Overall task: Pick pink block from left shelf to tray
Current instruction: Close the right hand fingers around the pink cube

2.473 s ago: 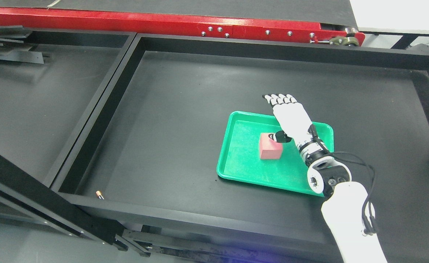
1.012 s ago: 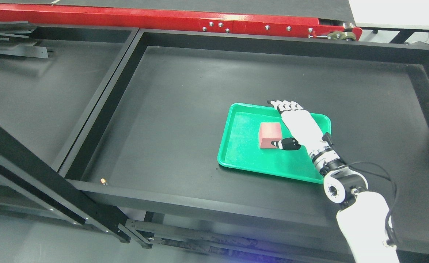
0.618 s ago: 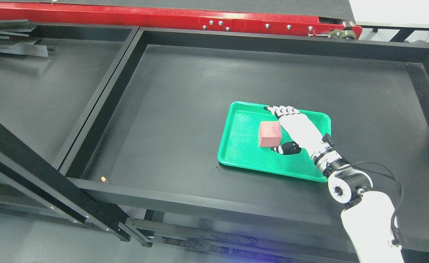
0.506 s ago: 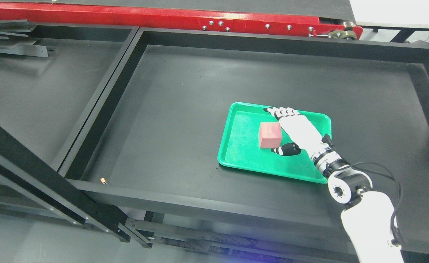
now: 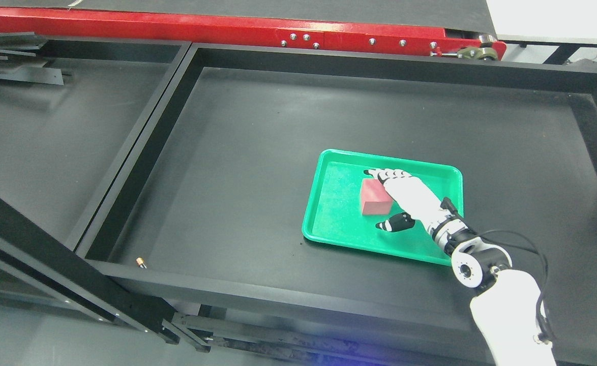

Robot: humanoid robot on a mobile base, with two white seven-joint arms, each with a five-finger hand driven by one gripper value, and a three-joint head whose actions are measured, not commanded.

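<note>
The pink block (image 5: 375, 197) is sitting inside the green tray (image 5: 339, 231), which is lying on the black shelf (image 5: 258, 152). The right robot hand (image 5: 405, 195) is hovering just beside the block's right edge, fingers stretched out and thumb apart, holding nothing
</note>
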